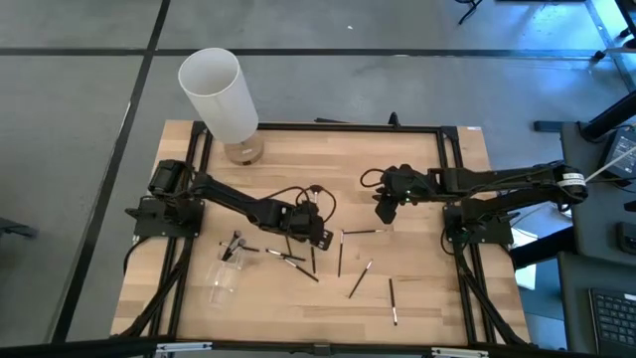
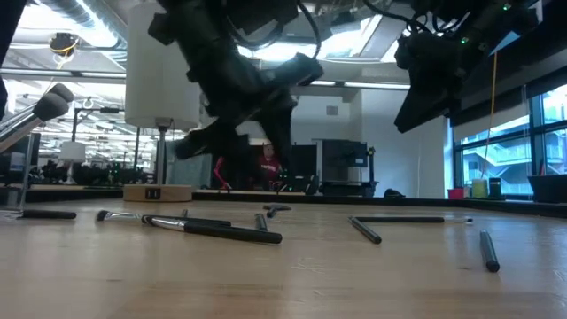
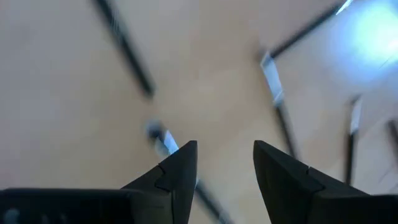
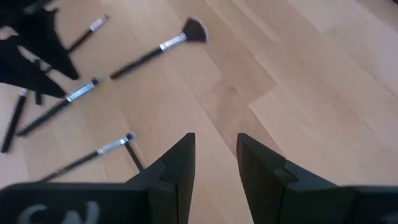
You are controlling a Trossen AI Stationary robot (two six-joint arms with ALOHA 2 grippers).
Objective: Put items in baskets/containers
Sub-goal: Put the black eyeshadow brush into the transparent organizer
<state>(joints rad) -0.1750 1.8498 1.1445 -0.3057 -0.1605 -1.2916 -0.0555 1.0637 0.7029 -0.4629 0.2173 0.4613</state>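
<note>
Over the middle of the tabletop (image 1: 417,159) the left end effector (image 1: 320,237) hangs low above the scattered brushes (image 1: 360,279), its jaws parted and empty. To do this step well, I think it should centre 1 brush between the jaws and descend straight (the sticks are thin and roll easily). A clear cup (image 1: 223,276) lies close by. The right end effector (image 1: 386,211) waits nearby, parted, holding nothing.
</note>
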